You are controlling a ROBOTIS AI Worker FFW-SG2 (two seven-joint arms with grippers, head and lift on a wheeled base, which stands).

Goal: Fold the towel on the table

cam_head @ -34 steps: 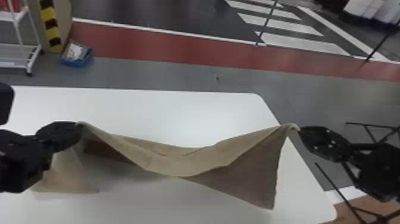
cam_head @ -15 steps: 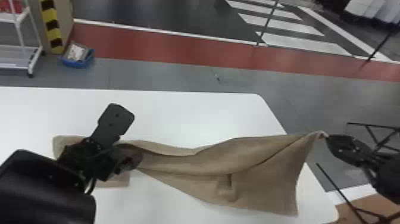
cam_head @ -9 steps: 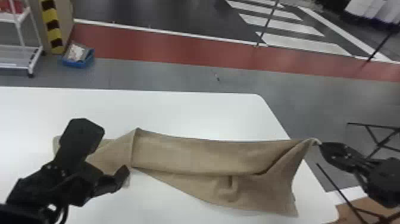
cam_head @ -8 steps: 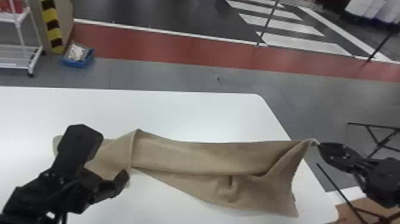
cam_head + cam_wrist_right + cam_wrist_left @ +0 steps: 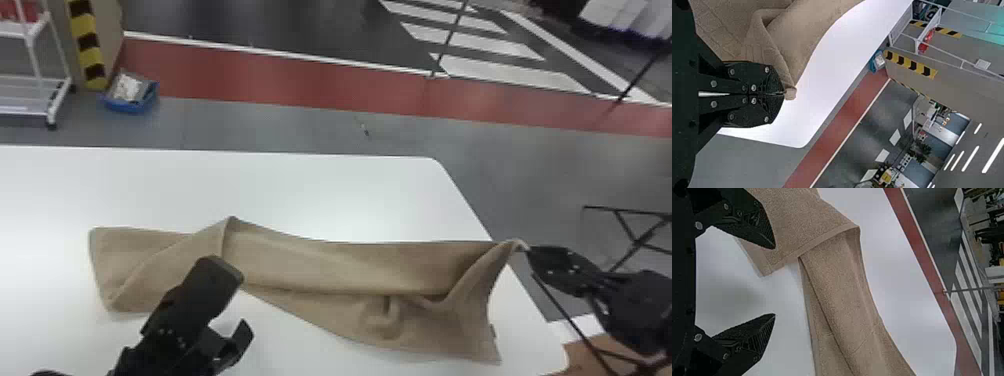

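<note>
Tan towel (image 5: 325, 270), one: lying lengthwise, left to right, across the near part of the white table (image 5: 325, 195). Left end twisted and folded over on itself, with a raised peak at its far edge; long lengthwise fold through the middle; small rumple toward the near right. Far right corner drawn up to a point.

Left gripper (image 5: 236, 302): at the near left, over the near side of the towel's left part. Released; in the left wrist view its two fingers stand wide apart with nothing between them. Whether it touches the cloth cannot be told.

Right gripper (image 5: 529, 249): at the table's right edge. Clenched on the towel's far right corner; in the right wrist view the fingers meet, a small bit of cloth protruding from the tips.

Floor beyond the table, far left: blue bin (image 5: 131, 106) with pale contents; white wheeled rack (image 5: 59, 100) beside it.
</note>
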